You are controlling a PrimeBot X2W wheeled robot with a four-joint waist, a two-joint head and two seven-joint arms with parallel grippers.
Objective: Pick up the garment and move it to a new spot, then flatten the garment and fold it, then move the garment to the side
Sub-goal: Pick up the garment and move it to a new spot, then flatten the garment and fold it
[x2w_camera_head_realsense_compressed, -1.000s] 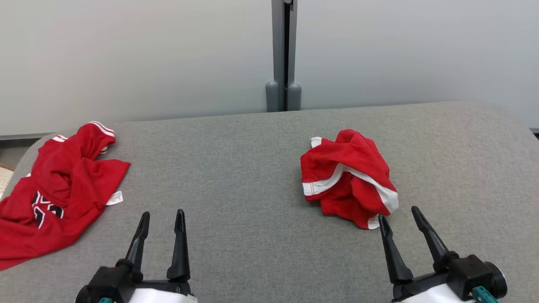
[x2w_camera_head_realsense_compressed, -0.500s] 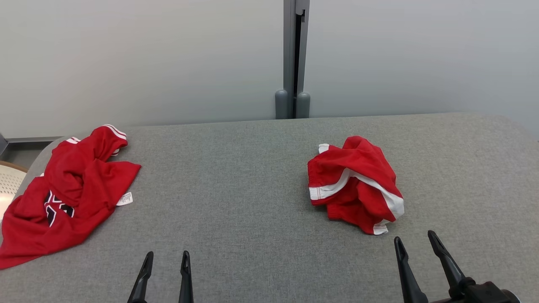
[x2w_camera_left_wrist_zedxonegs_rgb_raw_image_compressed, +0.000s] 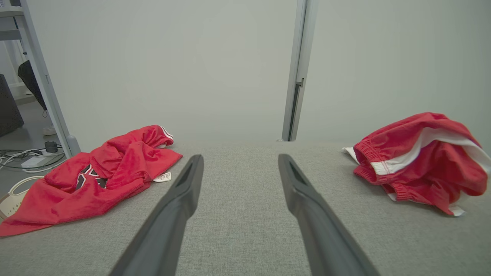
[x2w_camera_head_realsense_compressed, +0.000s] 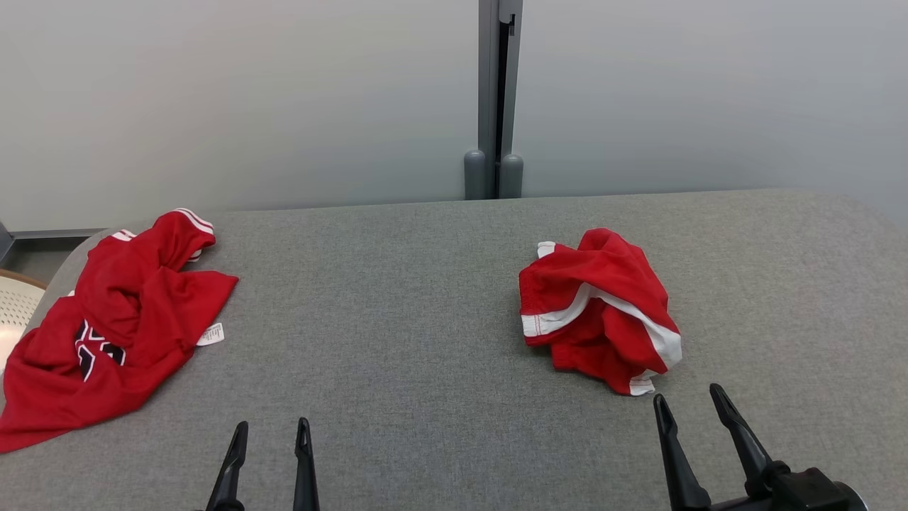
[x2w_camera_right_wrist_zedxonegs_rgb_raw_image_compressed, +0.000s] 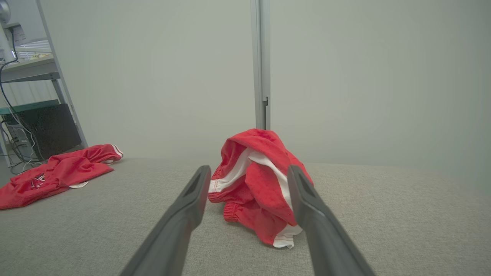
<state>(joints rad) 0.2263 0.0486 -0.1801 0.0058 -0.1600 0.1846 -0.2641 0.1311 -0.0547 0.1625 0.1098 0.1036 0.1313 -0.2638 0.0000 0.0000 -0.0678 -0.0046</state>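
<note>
Because the whole head view has shifted over the last second, with surface and both garments sliding together, most of the apparent change is the camera's own and not a move of the cloth. Both garments lie as they did. Over the last half second the view holds steady, and against it the right gripper (x2w_camera_head_realsense_compressed: 687,394) has edged slightly up and left, toward the shorts (x2w_camera_head_realsense_compressed: 599,305). Its fingers are spread wide with nothing between them, the tips just short of the shorts' near white hem and not touching it. The left gripper (x2w_camera_head_realsense_compressed: 272,424) is likewise spread and empty over the bare grey surface (x2w_camera_head_realsense_compressed: 425,298), well apart from either garment.

The shorts sit in a crumpled heap on the right half of the surface; in the right wrist view they stand straight ahead between the two fingers. A red jersey (x2w_camera_head_realsense_compressed: 120,312) sprawls at the far left edge. From that line-up I judge the shorts to be the garment in hand and the step to be the approach for the first pickup; nothing is yet lifted, flattened or folded. The grasp probably needs a thick bunch of cloth, since a thin pinch at the hem may slip.
</note>
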